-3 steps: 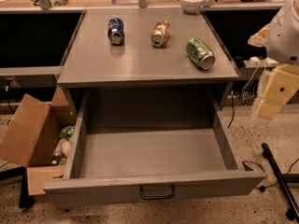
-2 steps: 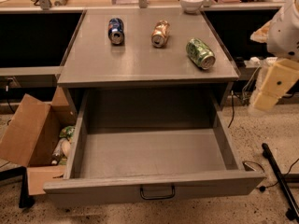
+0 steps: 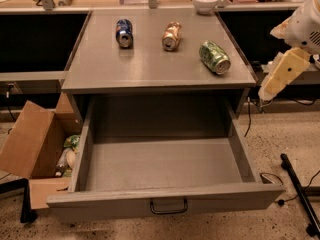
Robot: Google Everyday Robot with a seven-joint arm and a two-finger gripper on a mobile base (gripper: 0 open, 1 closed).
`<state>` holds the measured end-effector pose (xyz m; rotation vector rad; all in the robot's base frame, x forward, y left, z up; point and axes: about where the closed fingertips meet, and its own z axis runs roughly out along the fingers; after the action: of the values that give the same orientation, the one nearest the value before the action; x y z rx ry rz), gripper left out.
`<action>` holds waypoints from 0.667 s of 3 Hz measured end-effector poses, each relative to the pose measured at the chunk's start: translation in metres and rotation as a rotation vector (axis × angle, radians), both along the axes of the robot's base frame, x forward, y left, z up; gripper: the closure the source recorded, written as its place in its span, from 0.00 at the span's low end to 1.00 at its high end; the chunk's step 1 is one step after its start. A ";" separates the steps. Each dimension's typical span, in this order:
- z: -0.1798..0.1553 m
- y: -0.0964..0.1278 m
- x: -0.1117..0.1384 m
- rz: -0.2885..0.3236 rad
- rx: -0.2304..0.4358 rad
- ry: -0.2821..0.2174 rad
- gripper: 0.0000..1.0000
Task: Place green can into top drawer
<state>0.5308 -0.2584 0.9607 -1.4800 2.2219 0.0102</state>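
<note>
Green can [image 3: 214, 57] lies on its side on the table [image 3: 150, 66], right part of the top, near the right edge, silver end facing near-right. Blue can [image 3: 124, 32] and copper-orange can [image 3: 171, 36] also lie on their sides, further left and a bit farther back, all three well apart. White bowl [image 3: 205, 2] stands at the table's back right corner behind them.

Top drawer [image 3: 100, 206] is pulled fully out below the table top, interior bare, dark wire handle [image 3: 169, 206] on the near front panel. Cardboard box [image 3: 30, 144] with some trash sits on the floor to the left of the drawer.

Pincer [image 3: 277, 79] hangs at the right edge of the scene, off the table, beside and higher than the green can, not touching anything. It seems to carry nothing, and it is spread wide open.

Step in hand: reach, likely; the can is not grasped, so the task is barely started.

Risks:
- The can is on its side, so a nudge from the right could roll it left toward the copper-orange can, or off the near edge.
- Coming in low from the right could clip the table edge.
- A grasp across the round body may slip.
- Releasing high over the drawer could make the can bounce or roll.
- Picking the wrong can is unlikely, since the green one sits nearest the pincer.
</note>
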 end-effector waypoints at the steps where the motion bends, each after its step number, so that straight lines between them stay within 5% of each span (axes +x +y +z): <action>1: -0.008 -0.009 0.036 -0.022 0.068 -0.019 0.00; 2: -0.018 -0.005 0.072 -0.020 0.123 -0.030 0.00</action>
<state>0.6029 -0.2639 0.9427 -1.3835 2.1712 0.1161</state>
